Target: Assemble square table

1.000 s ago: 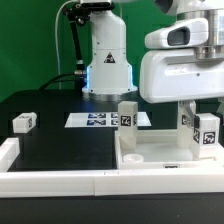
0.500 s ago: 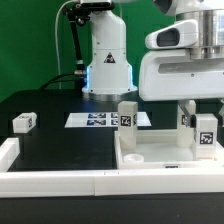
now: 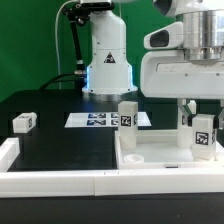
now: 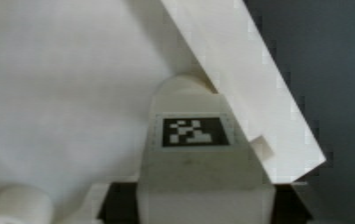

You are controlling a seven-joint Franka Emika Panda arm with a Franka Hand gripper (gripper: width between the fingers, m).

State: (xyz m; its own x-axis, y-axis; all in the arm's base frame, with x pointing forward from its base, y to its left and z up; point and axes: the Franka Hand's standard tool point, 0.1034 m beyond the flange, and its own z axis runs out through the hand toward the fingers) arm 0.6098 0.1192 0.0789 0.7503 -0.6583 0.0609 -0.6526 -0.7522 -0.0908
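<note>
Over the last second the held leg (image 3: 203,134) turned in place and otherwise barely moved. I judged this to be screwing the leg in at the corner of the square panel (image 3: 150,157); whether it was seated, I could not tell. The gripper (image 4: 195,196) was part-closed, jaws clamped on that leg's sides, the leg upright beside the raised rim. A second leg (image 3: 127,115) stood at the panel's far corner. A loose leg (image 3: 24,122) lay on the black table (image 3: 60,145), well apart.
</note>
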